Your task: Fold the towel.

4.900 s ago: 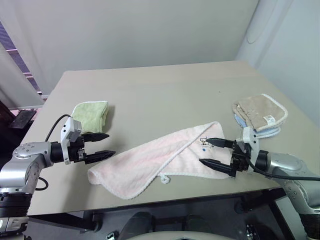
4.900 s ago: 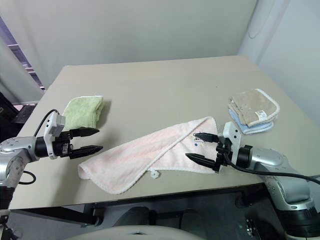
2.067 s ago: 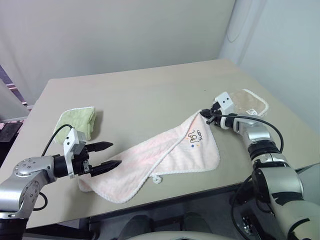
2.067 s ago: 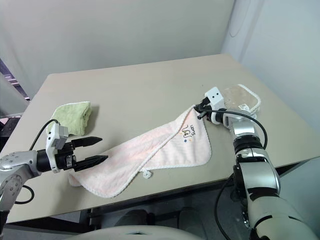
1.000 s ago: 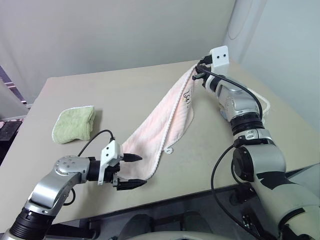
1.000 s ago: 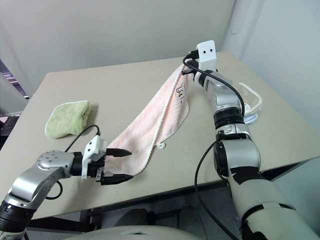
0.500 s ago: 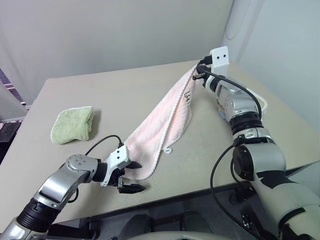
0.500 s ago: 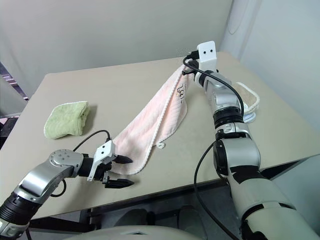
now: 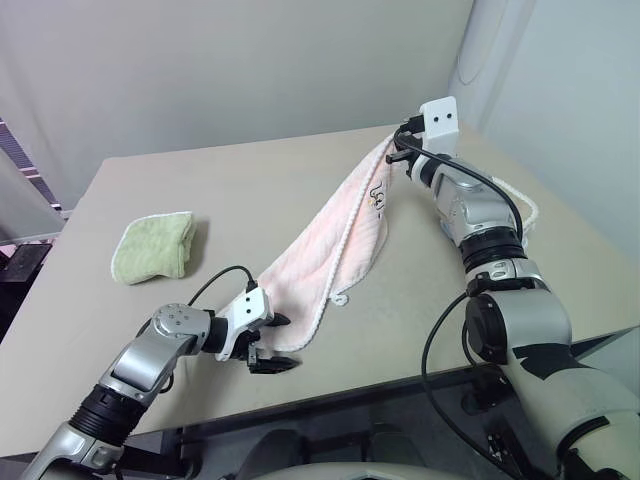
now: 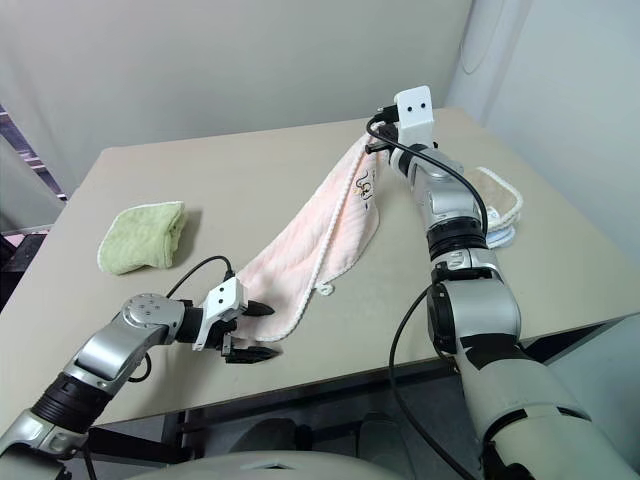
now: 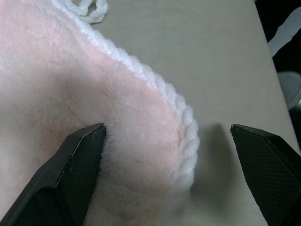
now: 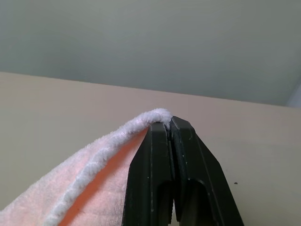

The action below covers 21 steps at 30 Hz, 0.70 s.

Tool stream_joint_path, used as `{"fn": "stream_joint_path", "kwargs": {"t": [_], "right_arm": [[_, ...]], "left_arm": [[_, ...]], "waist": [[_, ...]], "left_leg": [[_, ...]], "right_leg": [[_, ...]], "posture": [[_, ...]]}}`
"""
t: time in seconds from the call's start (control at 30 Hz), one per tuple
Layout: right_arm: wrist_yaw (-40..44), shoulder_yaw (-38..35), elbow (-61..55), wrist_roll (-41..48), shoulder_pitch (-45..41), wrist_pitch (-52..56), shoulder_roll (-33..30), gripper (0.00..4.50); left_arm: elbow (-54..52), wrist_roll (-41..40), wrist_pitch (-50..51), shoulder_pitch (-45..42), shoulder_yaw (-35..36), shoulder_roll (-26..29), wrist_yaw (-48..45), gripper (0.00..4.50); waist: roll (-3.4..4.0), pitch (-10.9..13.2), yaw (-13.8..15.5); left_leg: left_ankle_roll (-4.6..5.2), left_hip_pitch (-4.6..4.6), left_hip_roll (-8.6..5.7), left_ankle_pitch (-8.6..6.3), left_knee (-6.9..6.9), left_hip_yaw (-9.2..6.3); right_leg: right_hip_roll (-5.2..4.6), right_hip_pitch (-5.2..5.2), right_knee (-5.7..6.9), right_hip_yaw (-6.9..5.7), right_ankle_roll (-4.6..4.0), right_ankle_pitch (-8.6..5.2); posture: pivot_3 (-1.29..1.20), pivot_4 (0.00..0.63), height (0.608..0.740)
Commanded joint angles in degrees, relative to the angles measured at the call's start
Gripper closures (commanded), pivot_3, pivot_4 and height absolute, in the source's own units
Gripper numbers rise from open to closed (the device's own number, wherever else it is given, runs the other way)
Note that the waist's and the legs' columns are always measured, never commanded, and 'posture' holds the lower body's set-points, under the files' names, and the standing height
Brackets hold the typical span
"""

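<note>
R gripper pinches towel corner aloft; L gripper astride, seemingly touching low corner.

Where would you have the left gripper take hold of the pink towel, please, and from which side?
Probably the towel's low rounded corner lying on the table. The open left gripper already straddles it, so come in slanting down, from the left. That white-trimmed corner bulges up, thick enough to pinch, while the right gripper holds the opposite corner high.

No text can be read; the towel bears a small dark embroidered mark, too small to make out.
</note>
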Motion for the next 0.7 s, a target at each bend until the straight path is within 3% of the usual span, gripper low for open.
{"fn": "stream_joint_path", "kwargs": {"t": [0.03,0.37,0.7], "right_arm": [[0.0,0.0,-3.6,-0.1,-0.9,-0.8,-0.5,4.5],[0.0,-0.1,-5.2,-0.1,0.3,-0.3,-1.0,4.5],[-0.5,-0.4,-4.7,-0.1,0.6,0.2,-1.3,4.5]], "left_arm": [[4.3,3.4,0.6,0.6,-2.6,-0.1,0.4,1.02],[5.9,4.7,-1.1,0.1,-2.4,-1.2,0.6,4.42],[1.7,-1.1,-1.6,1.1,0.0,0.8,-7.3,4.47]], "waist": [[0.01,0.0,-0.2],[0.08,0.0,-0.2],[0.07,0.0,-0.4]], "left_leg": [[0.0,0.12,0.01,-0.01,0.0,-0.03],[0.0,0.13,0.02,0.0,-0.09,-0.16],[0.01,0.01,0.02,0.0,-0.33,-0.11]], "right_leg": [[-0.01,0.17,-0.02,0.02,0.0,-0.02],[-0.04,0.08,-0.01,-0.01,-0.3,-0.19],[-0.03,0.04,-0.02,0.0,-0.34,-0.31]], "posture": [[0.0,0.0,0.74],[0.0,0.0,0.74],[0.0,0.0,0.74]]}}
